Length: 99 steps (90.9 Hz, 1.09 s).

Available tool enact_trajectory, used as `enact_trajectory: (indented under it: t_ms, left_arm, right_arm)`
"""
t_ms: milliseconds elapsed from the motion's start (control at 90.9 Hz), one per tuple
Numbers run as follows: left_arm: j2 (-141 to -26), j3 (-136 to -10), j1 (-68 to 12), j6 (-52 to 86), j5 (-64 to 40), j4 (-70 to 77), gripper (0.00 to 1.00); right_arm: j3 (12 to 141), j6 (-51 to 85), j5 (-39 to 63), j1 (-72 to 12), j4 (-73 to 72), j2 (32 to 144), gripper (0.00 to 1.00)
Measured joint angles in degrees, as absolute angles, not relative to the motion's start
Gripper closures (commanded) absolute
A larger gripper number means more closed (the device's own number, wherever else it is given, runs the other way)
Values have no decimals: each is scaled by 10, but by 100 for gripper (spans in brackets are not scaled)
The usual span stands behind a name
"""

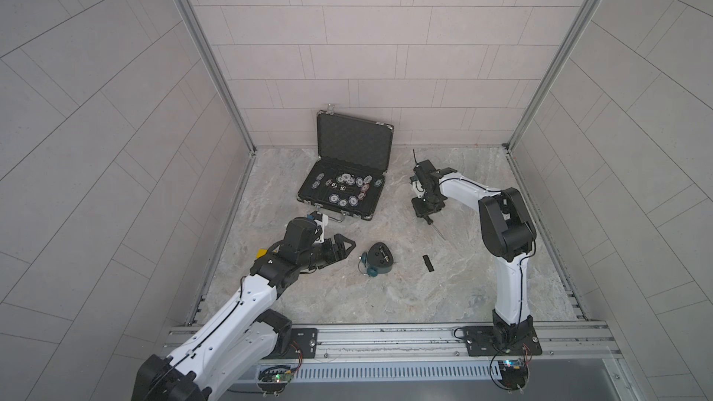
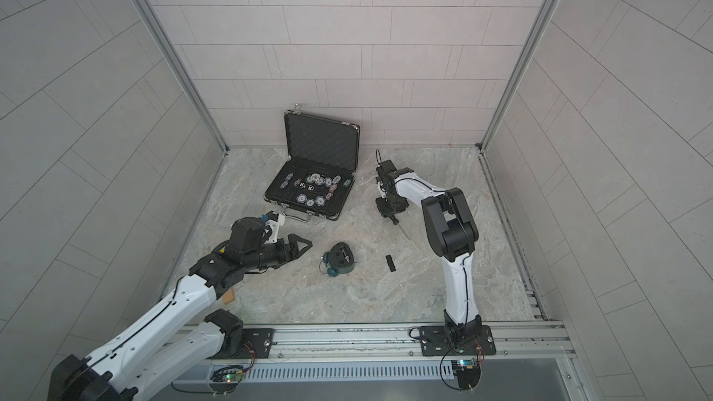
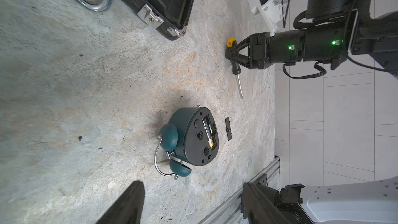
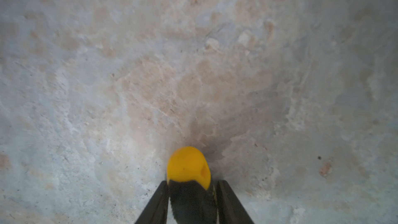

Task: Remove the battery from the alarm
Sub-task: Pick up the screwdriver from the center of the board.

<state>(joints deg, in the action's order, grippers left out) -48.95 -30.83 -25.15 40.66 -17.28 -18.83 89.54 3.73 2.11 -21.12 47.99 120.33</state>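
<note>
The teal alarm clock [image 1: 380,260] [image 3: 193,134] is laid face down on the stone-patterned table [image 1: 386,295], its dark back turned up and its bells pointed toward the left arm. The battery compartment is seen uncovered in the left wrist view, and the battery [image 3: 208,133] is seated inside it, gold end toward the clock's side. The small black cover [image 1: 427,263] [image 3: 228,129] is laid flat just beside the clock, on the right arm's side.

The left gripper [image 1: 345,250] [image 3: 191,184] is held well above the table on the side of the clock's bells, apart from them, with its fingers [image 3: 131,201] spread wide and nothing between them.

The right gripper [image 3: 231,56] [image 4: 192,183] is placed well apart from the clock, near the open poker chip case [image 1: 347,140]. Its fingers are set narrowly on either side of the black handle of a yellow-capped screwdriver [image 3: 237,70] [image 4: 188,164]; whether the handle is actually clamped cannot be told.
</note>
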Motion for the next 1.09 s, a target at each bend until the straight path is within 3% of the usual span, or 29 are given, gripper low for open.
enact_trajectory:
  t_ms: [154, 231, 341, 495, 627, 748, 913, 1090]
  left_arm:
    - [-505, -310, -255, 405, -211, -157, 27]
    - [-519, -317, -262, 405, -232, -141, 27]
    - [-536, -324, -274, 407, -261, -106, 26]
    - [-567, -326, -296, 440, -301, -27, 26]
    - [-607, -341, -322, 473, -326, 44, 25]
    - [-662, -397, -364, 486, -344, 80, 25]
    - [-725, -490, -415, 485, -358, 107, 25]
    - [-770, -552, -453, 473, -355, 110, 29]
  right_arm:
    - [909, 34, 22, -211, 488, 1212, 64]
    - [907, 34, 25, -211, 487, 1210, 75]
    - [866, 41, 44, -211, 464, 1175, 79]
    - [751, 86, 101, -206, 419, 995, 80]
    - [642, 182, 204, -185, 293, 765, 81]
    - [556, 292, 282, -172, 167, 619, 81]
    - [472, 416, 361, -173, 46, 546, 82]
    - [426, 495, 387, -172, 16, 513, 82]
